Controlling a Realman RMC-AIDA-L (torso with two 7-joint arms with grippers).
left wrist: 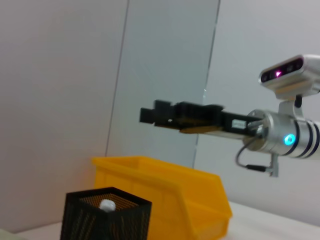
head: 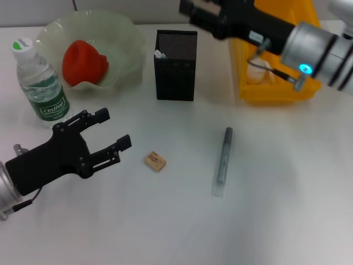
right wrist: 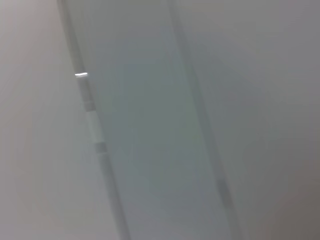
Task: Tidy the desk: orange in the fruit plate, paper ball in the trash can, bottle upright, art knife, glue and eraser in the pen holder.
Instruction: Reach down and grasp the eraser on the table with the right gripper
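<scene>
My left gripper [head: 113,130] is open and empty, low over the table at the front left, left of the tan eraser [head: 155,160]. The grey art knife [head: 223,161] lies flat to the eraser's right. The black mesh pen holder [head: 176,65] stands at the back middle with a white glue cap [head: 159,54] inside; both show in the left wrist view [left wrist: 107,215]. The bottle [head: 39,83] stands upright at the left. A red-orange fruit [head: 84,62] lies in the pale green plate [head: 127,38]. My right gripper [head: 193,10] is raised between pen holder and yellow bin.
The yellow bin [head: 276,88] stands at the back right with something white [head: 259,74] in it, and also shows in the left wrist view [left wrist: 165,190]. My right arm [left wrist: 270,132] reaches across above it. The right wrist view shows only a blurred wall.
</scene>
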